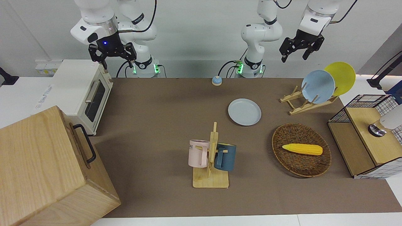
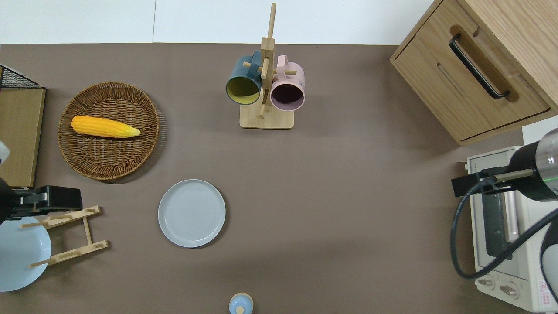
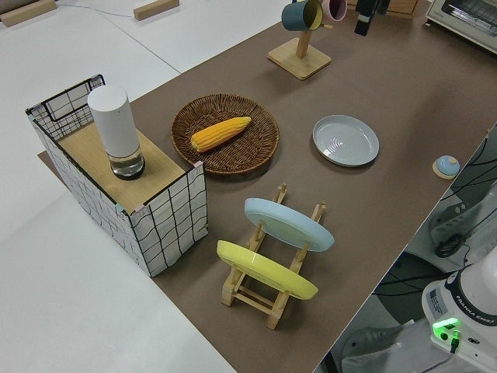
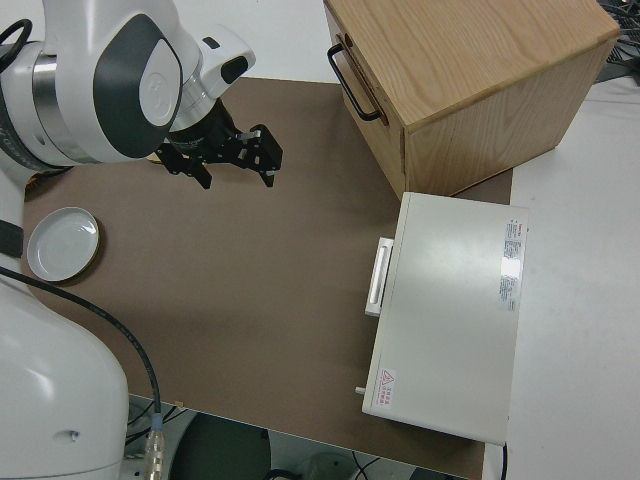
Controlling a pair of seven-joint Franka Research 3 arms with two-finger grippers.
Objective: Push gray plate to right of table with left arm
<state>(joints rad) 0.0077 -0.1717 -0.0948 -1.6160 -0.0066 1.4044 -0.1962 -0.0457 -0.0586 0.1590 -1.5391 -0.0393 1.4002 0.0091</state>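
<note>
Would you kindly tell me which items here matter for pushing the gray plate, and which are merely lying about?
For the job: gray plate, table, left end effector.

Lying about: mug rack, basket holding corn, plate rack, wooden cabinet, toaster oven. The right arm is parked.

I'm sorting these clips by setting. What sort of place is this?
Probably a robotics lab staged as a kitchen: a toaster oven, a mug rack with two mugs and a wooden dish rack holding plates sit on one covered table, with two robot arms mounted at its edge.
</note>
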